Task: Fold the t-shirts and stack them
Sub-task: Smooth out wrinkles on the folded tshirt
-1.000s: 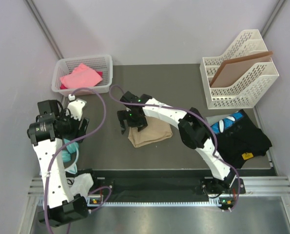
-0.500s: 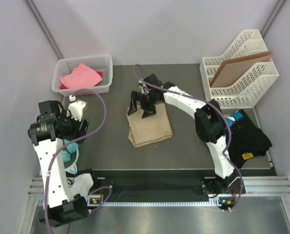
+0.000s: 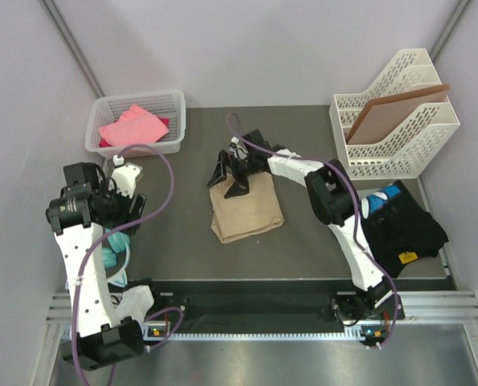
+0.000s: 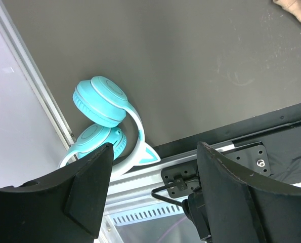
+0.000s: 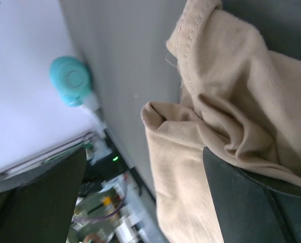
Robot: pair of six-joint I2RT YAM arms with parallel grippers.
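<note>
The tan t-shirt (image 3: 247, 211) lies folded into a rough rectangle in the middle of the counter (image 3: 182, 233). Its long axis runs from far to near, with the near end leaning a little to the right. In the right wrist view its stitched hem and soft creases (image 5: 231, 116) fill the right half of the frame.

The right hand (image 3: 232, 173) sits over the shirt's far edge with its fingers spread wide, clamping nothing. From the blurred wrist view I cannot tell whether a finger brushes the cloth.

The left hand (image 3: 124, 203) hangs at the counter's left side above the teal headphones (image 4: 102, 101), fingers apart with nothing between them.

The pink t-shirt (image 3: 130, 125) is in the white basket (image 3: 174, 100) at the far left. The black t-shirt (image 3: 403, 225) and blue t-shirt (image 3: 379, 199) are heaped at the right.

A second ago the right hand was lower, over the shirt's left part. The hand has now gone to its far end with its fingers wider. The left arm has barely shifted.
</note>
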